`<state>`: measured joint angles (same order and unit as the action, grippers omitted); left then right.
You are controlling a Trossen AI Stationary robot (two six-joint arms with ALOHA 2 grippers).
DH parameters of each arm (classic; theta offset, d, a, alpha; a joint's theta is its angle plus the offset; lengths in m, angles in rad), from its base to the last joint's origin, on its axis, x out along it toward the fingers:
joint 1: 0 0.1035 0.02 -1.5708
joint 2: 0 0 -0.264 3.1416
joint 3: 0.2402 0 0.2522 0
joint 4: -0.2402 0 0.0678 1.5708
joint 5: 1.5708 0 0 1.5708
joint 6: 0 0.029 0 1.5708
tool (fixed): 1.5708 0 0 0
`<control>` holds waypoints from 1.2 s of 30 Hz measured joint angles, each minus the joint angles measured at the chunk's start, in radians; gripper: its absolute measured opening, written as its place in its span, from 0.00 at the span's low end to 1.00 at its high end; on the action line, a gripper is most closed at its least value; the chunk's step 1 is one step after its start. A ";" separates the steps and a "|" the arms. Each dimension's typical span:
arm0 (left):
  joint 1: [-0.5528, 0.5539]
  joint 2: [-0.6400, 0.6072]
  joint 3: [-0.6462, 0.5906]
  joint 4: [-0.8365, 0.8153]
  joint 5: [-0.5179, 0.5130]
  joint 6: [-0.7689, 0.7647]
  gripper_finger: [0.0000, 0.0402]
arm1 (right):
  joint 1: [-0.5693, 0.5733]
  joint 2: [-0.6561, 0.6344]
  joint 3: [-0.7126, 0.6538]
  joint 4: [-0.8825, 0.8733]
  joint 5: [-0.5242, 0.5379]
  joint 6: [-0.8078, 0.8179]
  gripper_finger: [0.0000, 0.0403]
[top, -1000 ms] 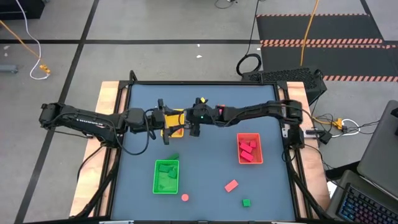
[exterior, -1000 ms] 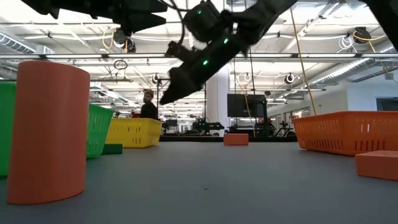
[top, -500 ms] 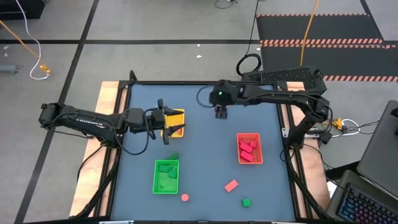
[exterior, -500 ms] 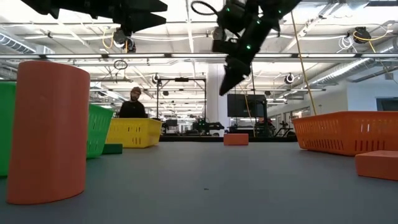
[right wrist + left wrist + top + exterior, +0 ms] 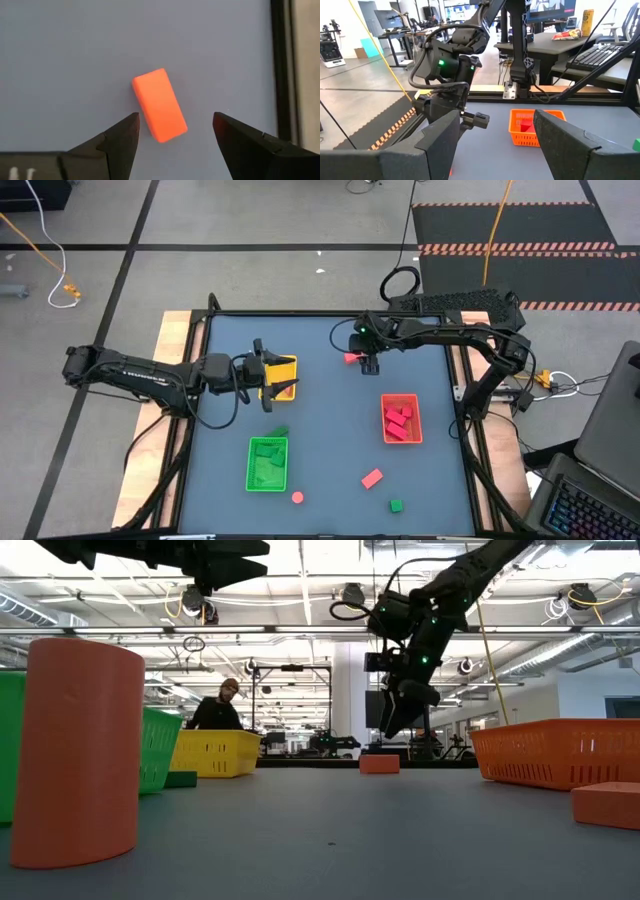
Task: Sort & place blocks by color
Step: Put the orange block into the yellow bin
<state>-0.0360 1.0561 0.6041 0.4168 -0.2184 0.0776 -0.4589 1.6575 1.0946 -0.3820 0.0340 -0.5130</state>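
A red rectangular block (image 5: 160, 105) lies flat on the table near its far edge; it also shows in the high view (image 5: 351, 358) and the low view (image 5: 379, 763). My right gripper (image 5: 175, 135) is open and points down above it, a finger on either side and clear of it; it shows in the high view (image 5: 370, 363) too. My left gripper (image 5: 497, 135) is open and empty, hovering over the yellow tray (image 5: 288, 361). Several red blocks lie in the red tray (image 5: 401, 402), and green blocks lie in the green tray (image 5: 252, 463).
Loose near the table's front edge are a salmon rectangle (image 5: 372, 478), a round salmon block (image 5: 297, 498) and a green cube (image 5: 396, 505). A green block (image 5: 279, 432) lies just beyond the green tray. A person (image 5: 215, 712) stands in the room behind.
My right gripper has left the spot beside my left gripper over the yellow tray. It has gone toward the table's far edge and right, then down, and now hangs over the red block. My left arm has kept still.
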 joint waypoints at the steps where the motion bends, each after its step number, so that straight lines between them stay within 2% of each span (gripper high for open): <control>1: 0.000 0.000 0.000 0.000 0.000 0.000 0.64 | 0.000 0.000 -0.008 0.019 -0.014 0.000 0.61; 10: 0.000 0.000 0.000 0.000 0.000 0.000 0.64 | 0.001 0.011 -0.039 0.135 -0.065 0.019 0.61; 25: 0.000 0.000 0.000 0.000 0.000 0.000 0.64 | 0.000 0.128 -0.023 0.132 -0.066 0.031 0.61; 36: 0.000 0.000 0.000 -0.002 0.000 0.001 0.64 | 0.015 0.142 -0.022 0.048 -0.089 0.137 0.61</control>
<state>-0.0360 1.0561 0.6041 0.4149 -0.2184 0.0782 -0.4440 1.7997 1.0725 -0.3342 -0.0551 -0.3756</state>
